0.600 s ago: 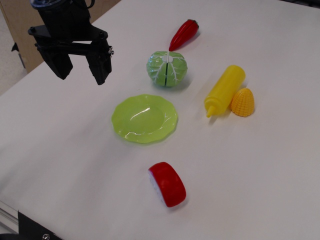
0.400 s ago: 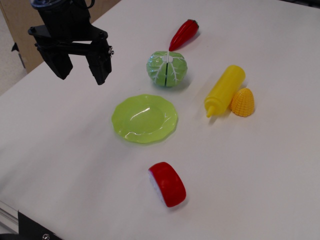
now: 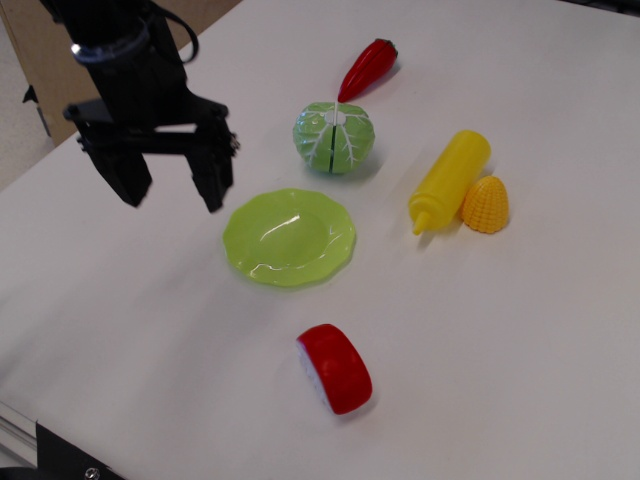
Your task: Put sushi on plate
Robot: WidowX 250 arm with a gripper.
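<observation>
glossy plastic sushi (image 3: 335, 367), glossy plate (image 3: 289, 237)

A white table (image 3: 520, 330) fills the frame. Near the bottom centre, the sushi (image 3: 335, 368) is glossy red with a white underside. At centre, the plate (image 3: 289, 237) is lime green. Above it, a cabbage (image 3: 334, 137) is green with white veins. Top centre, a chili pepper (image 3: 367, 68) is red. At right, a squeeze bottle (image 3: 449, 180) and a ridged corn piece (image 3: 485, 204) are yellow. Upper left, the gripper (image 3: 172, 192) is black.

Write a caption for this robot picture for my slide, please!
Open black gripper hovers left of the empty green plate, while the red sushi waits on the white table.
</observation>
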